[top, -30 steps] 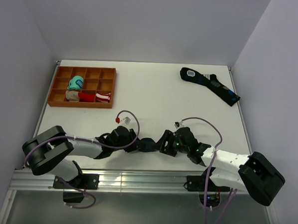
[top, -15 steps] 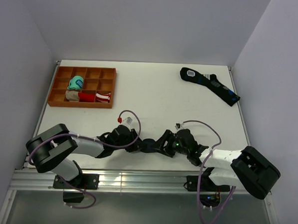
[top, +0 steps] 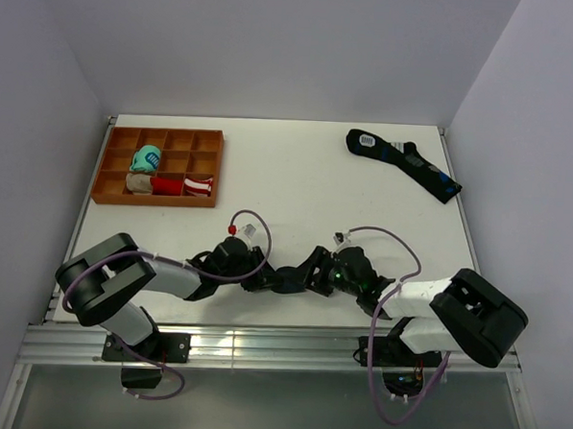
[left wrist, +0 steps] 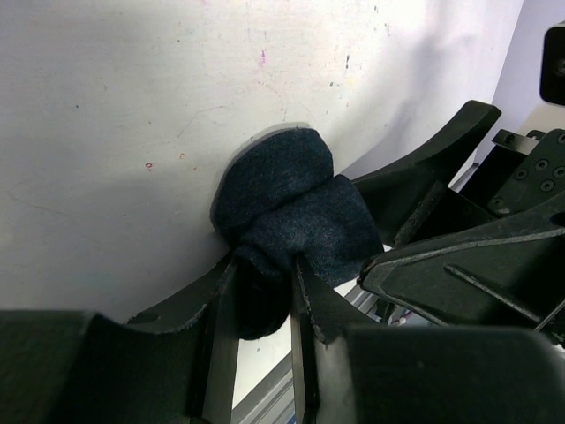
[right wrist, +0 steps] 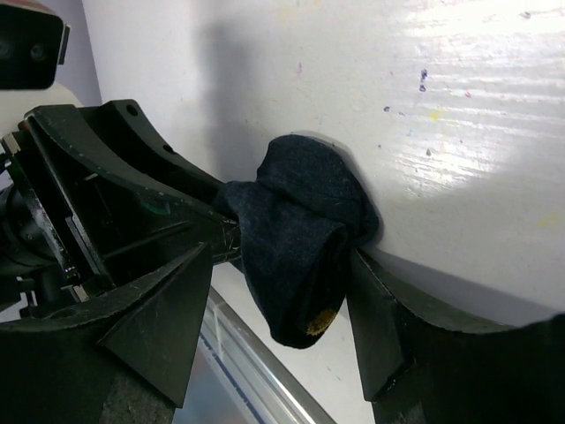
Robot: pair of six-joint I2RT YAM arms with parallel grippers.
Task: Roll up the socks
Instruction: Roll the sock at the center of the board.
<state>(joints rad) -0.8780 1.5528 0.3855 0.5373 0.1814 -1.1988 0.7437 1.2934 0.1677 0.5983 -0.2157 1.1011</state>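
Note:
The socks are a dark navy bundle, partly rolled, near the table's front edge between my two grippers. My left gripper is shut on one folded end of the socks, its fingers pinching the cloth in the left wrist view. My right gripper faces it from the right. In the right wrist view the socks hang between the right gripper's wide-apart fingers, touching only the right one. A small yellow spot shows at the bundle's lower end.
An orange divided tray at the back left holds a teal bundle, a beige bundle and a red-white bundle. A longer dark sock with blue marks lies at the back right. The metal rail runs just below the grippers.
My right arm has swung left, bringing its gripper closer around the socks. The left gripper has kept its hold and barely moved.

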